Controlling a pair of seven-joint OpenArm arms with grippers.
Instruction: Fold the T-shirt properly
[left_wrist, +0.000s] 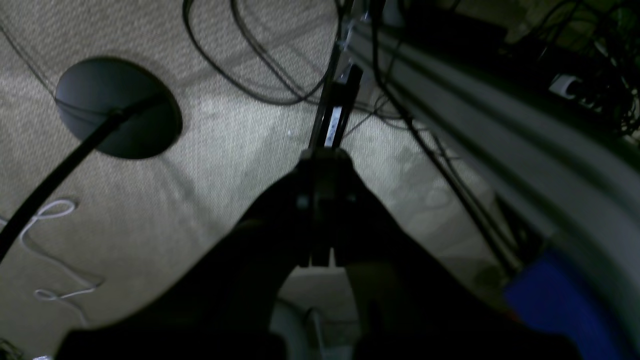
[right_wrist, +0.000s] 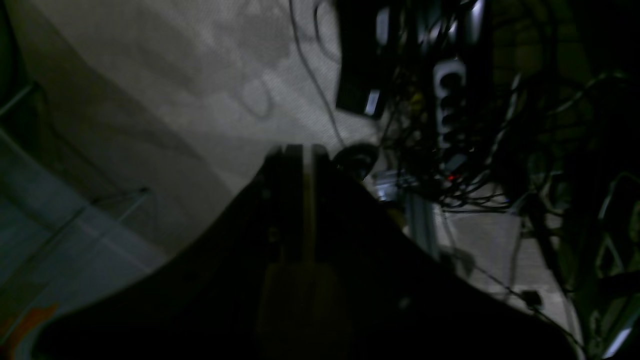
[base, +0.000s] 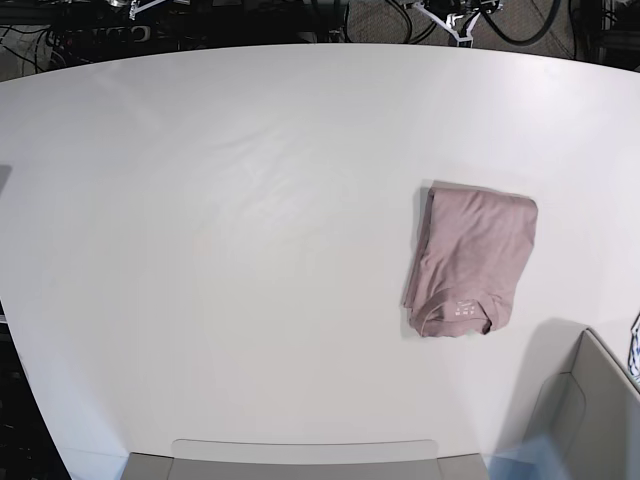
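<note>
Both sets of fingers are pressing together with nothing between them: the left gripper (left_wrist: 320, 260) is hanging clenched over carpet (left_wrist: 150, 200) and loose cables (left_wrist: 260, 75), and the right gripper (right_wrist: 305, 150), dim in its own view, is sitting clenched above carpet beside a power strip (right_wrist: 448, 100). Neither is showing in the base view. There, the T-shirt (base: 472, 260) is lying folded into a compact rectangle near the right edge of the white table (base: 220, 250), collar facing the near edge.
</note>
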